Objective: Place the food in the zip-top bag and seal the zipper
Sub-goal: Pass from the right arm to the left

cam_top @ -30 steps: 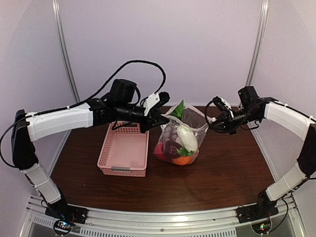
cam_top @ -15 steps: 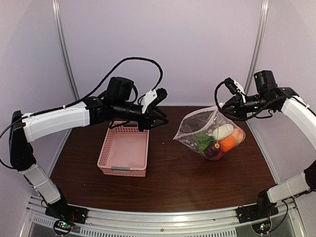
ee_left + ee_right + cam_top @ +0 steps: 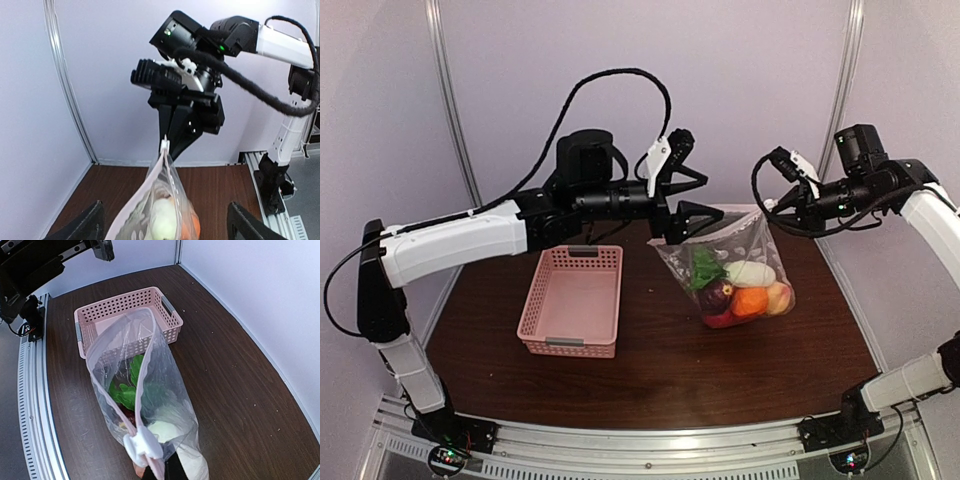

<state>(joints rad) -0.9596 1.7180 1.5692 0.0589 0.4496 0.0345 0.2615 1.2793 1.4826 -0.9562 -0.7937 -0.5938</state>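
- Dark wood counter (image 3: 650, 370) carries everything, and both arms reach in over it from the near edge.
- Pink basket (image 3: 532, 300) sits on the left half of the counter, well apart from the bag.
- Zip-top bag (image 3: 740, 245) is right of the middle, held up by its top corner and drooping down to the left. Can't tell if its bottom touches the counter or just hangs over it.
- Left gripper (image 3: 708, 197) is spread really wide at the bag's upper left edge. In the left wrist view the bag's mouth sits between its two fingers, and neither finger seems to be touching it.
- Right gripper (image 3: 770, 205) is pinched closed on the bag's top right corner, right at the zip strip.
- The food (image 3: 745, 295) is all bunched in the bag's low end: white radish (image 3: 750, 272) with green leaves (image 3: 705, 265), plus orange, maroon, red and yellowish round pieces.
- Zipper (image 3: 141, 390) is unsealed, with the mouth gaping in a loop.
- Its little white slider (image 3: 142, 445) sits right at the right gripper's end.
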